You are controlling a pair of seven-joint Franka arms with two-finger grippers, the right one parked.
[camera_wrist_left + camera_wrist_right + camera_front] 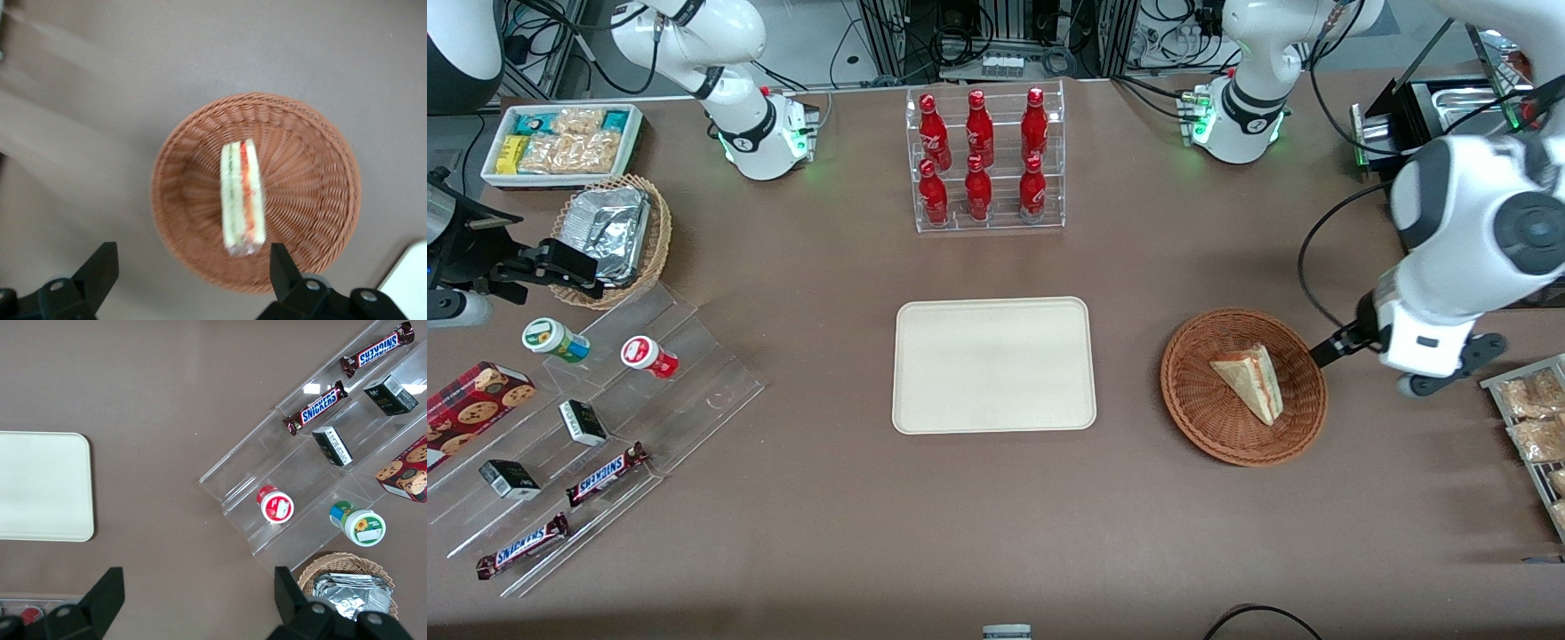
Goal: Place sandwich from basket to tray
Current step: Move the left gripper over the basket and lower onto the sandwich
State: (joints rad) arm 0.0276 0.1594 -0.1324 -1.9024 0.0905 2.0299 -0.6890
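1. The left arm's gripper (190, 270) has its jaws spread wide apart with nothing between them; the two black fingers (100, 267) show in the left wrist view, hanging above the desk (800, 533) and looking down on the basket.
2. In the front view the gripper's own tip shows, reaching out from the white wrist housing, which sits just beside the basket, toward the working arm's end of the desk.
3. The basket (313, 200) is round, shallow, reddish-brown wicker; it stands on the desk (120, 80) between the tray and the working arm.
4. The sandwich (241, 197) lies in the basket, near its middle, with its cut edge turned up to the wrist camera so that the green and orange-red filling layers show between pale bread.
5. In the front view the sandwich (1251, 380) appears as a pale wedge resting inside the basket (1200, 418), clear of the gripper.
6. The tray (994, 364), cream-coloured with rounded corners and a low rim, lies flat at the middle of the desk, near the basket but apart from it; a corner of the tray (410, 283) shows in the wrist view.
7. A clear rack of red bottles (983, 160) stands farther from the front camera than the tray.
8. Toward the parked arm's end lie a clear stepped stand (605, 427) with chocolate bars and small tubs, and a lighter wicker basket with foil (614, 236).
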